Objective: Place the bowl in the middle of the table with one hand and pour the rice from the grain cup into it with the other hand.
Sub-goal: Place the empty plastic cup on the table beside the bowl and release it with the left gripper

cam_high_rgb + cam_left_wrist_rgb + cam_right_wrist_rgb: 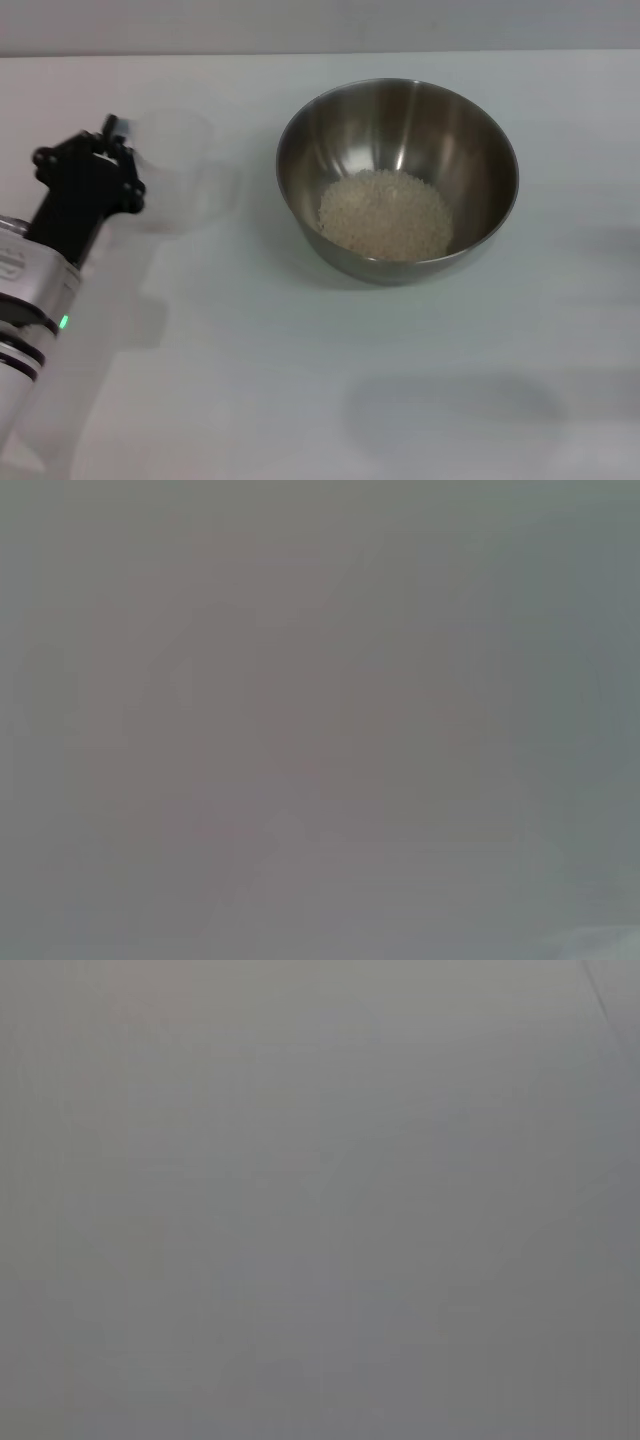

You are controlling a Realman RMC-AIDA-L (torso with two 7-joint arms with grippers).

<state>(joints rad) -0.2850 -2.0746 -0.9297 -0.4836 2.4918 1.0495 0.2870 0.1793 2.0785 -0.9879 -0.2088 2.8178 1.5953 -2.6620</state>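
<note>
On a white table [300, 380], a steel bowl [470, 130] at the centre holds a heap of rice [385, 215], while at nine o'clock the left gripper [118, 150] pinches the handle of an empty clear cup [185, 175], well apart from the bowl.

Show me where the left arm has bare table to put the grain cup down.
Bare table runs wide across the near side, in front of the bowl, and also right of the bowl. Crowded only at far left: the left gripper is at the grain cup, with a narrow strip between cup and bowl. The rice is already in the bowl. Right arm out of view.
</note>
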